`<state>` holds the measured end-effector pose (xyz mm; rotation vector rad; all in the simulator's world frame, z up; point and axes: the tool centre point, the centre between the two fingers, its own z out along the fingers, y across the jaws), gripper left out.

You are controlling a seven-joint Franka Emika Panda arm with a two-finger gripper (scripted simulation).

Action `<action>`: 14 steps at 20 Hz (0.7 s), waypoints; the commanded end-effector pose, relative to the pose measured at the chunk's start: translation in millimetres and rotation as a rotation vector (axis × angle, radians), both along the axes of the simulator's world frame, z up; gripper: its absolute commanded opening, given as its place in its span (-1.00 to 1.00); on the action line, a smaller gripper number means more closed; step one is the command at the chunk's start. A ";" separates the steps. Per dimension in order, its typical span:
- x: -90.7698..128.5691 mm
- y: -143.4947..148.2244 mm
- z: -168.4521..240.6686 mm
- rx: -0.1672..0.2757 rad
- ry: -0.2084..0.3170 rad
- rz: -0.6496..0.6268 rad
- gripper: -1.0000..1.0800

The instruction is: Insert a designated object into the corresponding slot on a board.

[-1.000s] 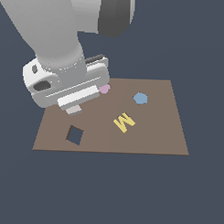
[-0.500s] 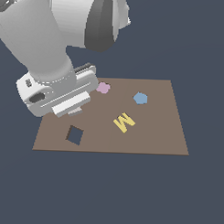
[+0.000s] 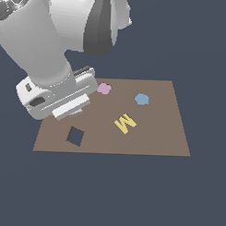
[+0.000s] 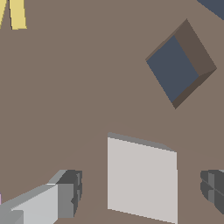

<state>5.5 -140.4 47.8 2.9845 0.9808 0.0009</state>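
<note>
we see the pale square tile (image 4: 142,177) lying flat on the brown board (image 3: 155,135), between the two fingers (image 4: 65,194) of the gripper (image 4: 140,190); the fingers stand apart, one on each side of the tile, with board showing in the gaps, so nothing is clamped. in the exterior view the arm's hand hides the tile, and it sits over the board's far part toward the exterior view's left. the square slot (image 3: 75,136) is just near of the hand in that view, turned like a diamond, close to the board's near edge; in the wrist view the slot (image 4: 179,65) lies apart from the tile and is turned at a different angle. a yellow m (image 3: 124,122) lies mid-board, a pink blob (image 3: 104,88) just beside the hand at the far edge, and a blue hexagon (image 3: 141,99) further toward the exterior view's right
</note>
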 end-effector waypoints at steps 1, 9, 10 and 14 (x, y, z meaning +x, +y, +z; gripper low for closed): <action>-0.1 0.1 -5.9 0.000 0.001 0.001 0.92; 0.2 0.2 -17.9 0.000 0.001 0.004 -1.00; 0.2 0.2 -17.9 0.000 0.001 0.004 -1.00; 0.2 0.2 -17.9 0.000 0.001 0.004 -1.00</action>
